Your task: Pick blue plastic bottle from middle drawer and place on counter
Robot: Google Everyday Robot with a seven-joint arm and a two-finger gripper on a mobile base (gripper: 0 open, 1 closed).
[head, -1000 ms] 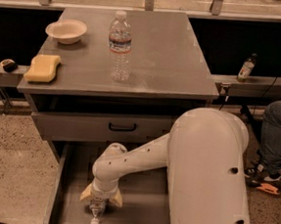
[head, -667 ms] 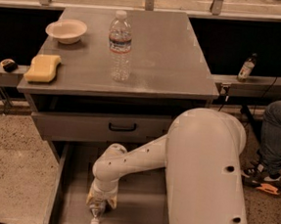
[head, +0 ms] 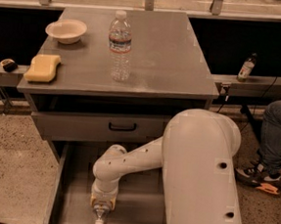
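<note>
My gripper [head: 100, 217] points down inside the open middle drawer [head: 139, 209], low over its bare grey floor near the front left. It is shut on the blue plastic bottle [head: 100, 222], of which only the small white-capped end shows below the fingers. The rest of the bottle is hidden by the gripper. My large white arm [head: 199, 173] covers the right side of the drawer. The counter [head: 159, 61] lies above and behind, a flat grey metal top.
On the counter stand a taller clear water bottle [head: 120, 46], a white bowl [head: 66, 30] and a yellow sponge [head: 42, 67]. A shut drawer front with a black loop handle [head: 122, 127] sits under the counter. A person's leg [head: 275, 140] is at the right.
My gripper has shifted slightly down over the drawer floor, with the white-capped end staying at its tip. Nothing on the counter moved.
</note>
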